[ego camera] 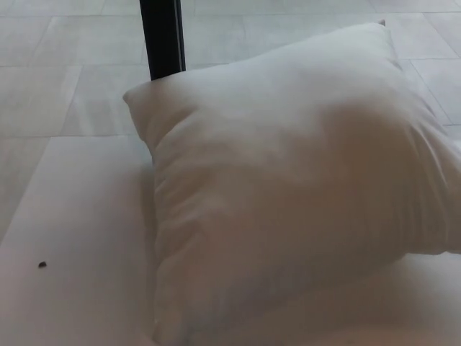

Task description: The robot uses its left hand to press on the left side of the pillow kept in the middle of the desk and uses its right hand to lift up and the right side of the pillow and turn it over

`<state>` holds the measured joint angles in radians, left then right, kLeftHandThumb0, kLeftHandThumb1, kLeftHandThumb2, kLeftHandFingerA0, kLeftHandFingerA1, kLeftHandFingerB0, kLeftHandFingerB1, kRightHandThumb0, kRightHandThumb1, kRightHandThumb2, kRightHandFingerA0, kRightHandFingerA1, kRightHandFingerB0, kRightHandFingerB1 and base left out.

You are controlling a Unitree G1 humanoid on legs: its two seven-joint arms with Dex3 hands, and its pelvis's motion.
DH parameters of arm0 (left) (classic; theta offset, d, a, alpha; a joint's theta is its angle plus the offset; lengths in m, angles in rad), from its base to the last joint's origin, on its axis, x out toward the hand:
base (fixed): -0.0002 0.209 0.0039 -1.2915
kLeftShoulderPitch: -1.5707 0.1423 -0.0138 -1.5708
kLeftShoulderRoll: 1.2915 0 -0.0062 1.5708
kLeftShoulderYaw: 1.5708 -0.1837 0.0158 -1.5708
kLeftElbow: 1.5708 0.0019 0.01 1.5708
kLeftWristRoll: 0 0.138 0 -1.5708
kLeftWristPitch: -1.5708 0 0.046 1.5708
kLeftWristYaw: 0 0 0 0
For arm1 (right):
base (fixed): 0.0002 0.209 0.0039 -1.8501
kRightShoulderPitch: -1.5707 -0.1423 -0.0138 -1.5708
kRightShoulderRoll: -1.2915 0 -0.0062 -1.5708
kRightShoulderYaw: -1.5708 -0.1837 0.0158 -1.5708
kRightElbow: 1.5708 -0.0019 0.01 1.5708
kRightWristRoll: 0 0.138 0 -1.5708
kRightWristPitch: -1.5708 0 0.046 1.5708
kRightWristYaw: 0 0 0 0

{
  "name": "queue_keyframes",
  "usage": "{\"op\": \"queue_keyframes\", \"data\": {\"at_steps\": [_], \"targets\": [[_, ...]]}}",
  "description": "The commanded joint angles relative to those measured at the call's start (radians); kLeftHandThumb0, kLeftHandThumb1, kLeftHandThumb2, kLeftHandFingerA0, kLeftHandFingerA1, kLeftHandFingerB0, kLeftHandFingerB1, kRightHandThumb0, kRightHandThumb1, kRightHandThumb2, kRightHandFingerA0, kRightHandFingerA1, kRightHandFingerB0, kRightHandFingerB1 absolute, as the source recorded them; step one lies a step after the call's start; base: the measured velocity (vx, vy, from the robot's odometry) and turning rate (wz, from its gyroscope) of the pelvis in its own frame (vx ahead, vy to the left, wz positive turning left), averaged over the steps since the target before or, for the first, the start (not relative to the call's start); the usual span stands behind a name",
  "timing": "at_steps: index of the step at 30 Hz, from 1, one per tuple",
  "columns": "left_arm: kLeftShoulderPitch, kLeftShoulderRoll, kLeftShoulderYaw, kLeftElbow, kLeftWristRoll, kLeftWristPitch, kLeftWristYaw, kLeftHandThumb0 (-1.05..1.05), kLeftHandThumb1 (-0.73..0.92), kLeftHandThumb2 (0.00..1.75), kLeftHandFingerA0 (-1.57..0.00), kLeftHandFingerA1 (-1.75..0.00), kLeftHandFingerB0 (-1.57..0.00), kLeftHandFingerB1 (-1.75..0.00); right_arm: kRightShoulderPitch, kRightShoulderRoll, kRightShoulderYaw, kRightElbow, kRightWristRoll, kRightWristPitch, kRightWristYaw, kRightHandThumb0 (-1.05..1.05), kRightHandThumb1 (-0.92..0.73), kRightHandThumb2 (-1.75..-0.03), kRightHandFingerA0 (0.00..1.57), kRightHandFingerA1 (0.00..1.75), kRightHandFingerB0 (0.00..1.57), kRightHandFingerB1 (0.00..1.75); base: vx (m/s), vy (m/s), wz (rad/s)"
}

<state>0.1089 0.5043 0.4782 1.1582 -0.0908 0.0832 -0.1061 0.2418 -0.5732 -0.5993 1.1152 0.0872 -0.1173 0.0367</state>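
Note:
A large white pillow (288, 187) fills most of the head view. It lies on the white desk (79, 231), its lower left edge resting near the desk's front. A shadow lies under its right edge. Neither of my hands shows in this view.
A black vertical post (163, 37) stands beyond the desk's far edge at the upper left. Pale floor tiles (43, 79) lie behind the desk. A tiny dark speck (42, 264) sits on the desk at the left.

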Motion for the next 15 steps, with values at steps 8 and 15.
{"op": "queue_keyframes", "data": {"at_steps": [8,15], "targets": [[-0.172,0.073,0.341,-0.010,-0.272,-0.178,-0.070,-0.83,0.79,0.64,-0.68,-0.55,-0.46,-0.38,-0.187,-0.180,-0.271,0.003,0.248,0.105,0.059,-1.05,-0.85,-0.71,0.91,1.42,0.00,0.58,0.00,0.000,0.00],[-0.422,0.226,0.409,-0.015,-0.287,-0.132,-0.010,-0.88,0.76,0.64,-0.38,-0.53,-0.25,-0.32,-0.403,-0.281,-0.286,-0.208,0.289,0.188,0.112,-1.05,-0.66,-1.15,0.13,0.68,0.00,0.29,0.00,0.000,0.00]]}}
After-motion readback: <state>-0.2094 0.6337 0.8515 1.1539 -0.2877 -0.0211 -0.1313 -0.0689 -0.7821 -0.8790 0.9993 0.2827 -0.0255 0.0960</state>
